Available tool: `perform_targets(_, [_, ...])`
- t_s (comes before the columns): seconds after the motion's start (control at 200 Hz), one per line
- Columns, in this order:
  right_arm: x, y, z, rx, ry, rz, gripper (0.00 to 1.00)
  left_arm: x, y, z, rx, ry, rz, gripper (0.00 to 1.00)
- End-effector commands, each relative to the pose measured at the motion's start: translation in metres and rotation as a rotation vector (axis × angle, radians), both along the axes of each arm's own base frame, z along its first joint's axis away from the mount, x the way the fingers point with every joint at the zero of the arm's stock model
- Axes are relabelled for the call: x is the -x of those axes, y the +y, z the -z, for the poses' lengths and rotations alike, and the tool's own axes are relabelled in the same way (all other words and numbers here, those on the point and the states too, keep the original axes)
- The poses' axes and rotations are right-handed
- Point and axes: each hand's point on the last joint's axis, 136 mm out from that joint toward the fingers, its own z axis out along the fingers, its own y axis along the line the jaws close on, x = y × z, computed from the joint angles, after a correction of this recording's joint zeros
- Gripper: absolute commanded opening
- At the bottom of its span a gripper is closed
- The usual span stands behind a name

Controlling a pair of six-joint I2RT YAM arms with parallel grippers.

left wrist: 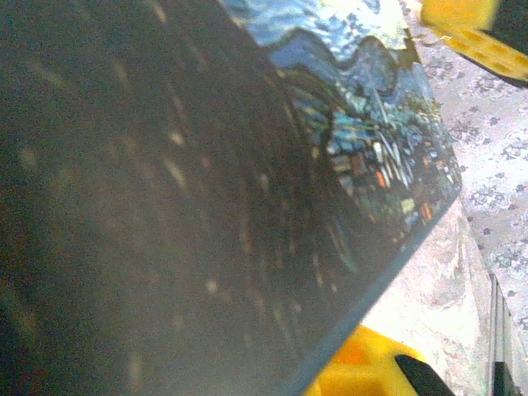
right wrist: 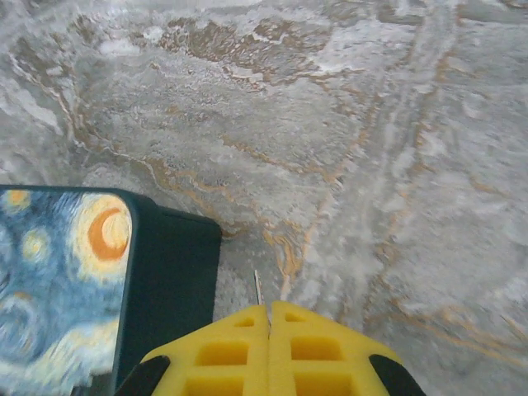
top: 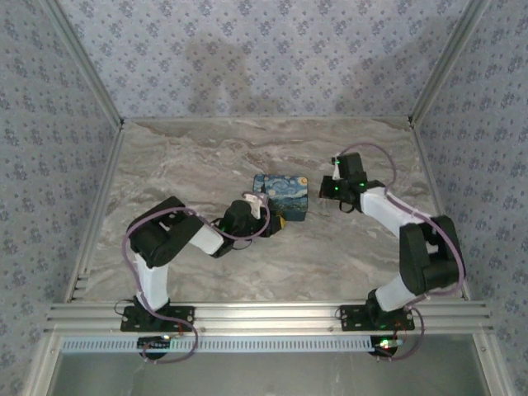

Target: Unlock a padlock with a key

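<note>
Right tool pinching thin metal sliver, night-sky painted box just beside

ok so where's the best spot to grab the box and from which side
Probably across its near and far walls, coming in low from the left, where the left gripper is. The box lies flat, print up, its walls upright, so fingers can press flat on them; the right gripper sits by its right side.

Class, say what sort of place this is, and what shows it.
Probably a robot test booth: left arm and right arm bolted to a metal rail, marble-look table, patterned walls around.
</note>
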Motion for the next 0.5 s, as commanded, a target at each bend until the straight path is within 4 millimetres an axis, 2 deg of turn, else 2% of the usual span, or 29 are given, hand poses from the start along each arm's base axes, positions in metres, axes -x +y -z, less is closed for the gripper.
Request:
perform_targets(0.0, [0.02, 0.007, -0.019, -0.153, -0.024, -0.047, 0.0, 0.016, 0.019, 0.035, -0.142, 0.254, -0.041, 0.03])
perform_targets(0.18, [0.052, 0.011, -0.053, -0.41, -0.106, -0.113, 0.0, 0.003, 0.01, 0.003, -0.147, 0.3, -0.062, 0.03])
perform_targets(0.295, [0.078, 0.022, -0.078, -0.549, -0.172, -0.202, 0.0, -0.006, 0.003, -0.014, -0.122, 0.33, -0.085, 0.03])
perform_targets(0.495, [0.11, 0.034, -0.106, -0.635, -0.253, -0.293, 0.0, -0.019, -0.007, -0.038, -0.069, 0.352, -0.127, 0.03])
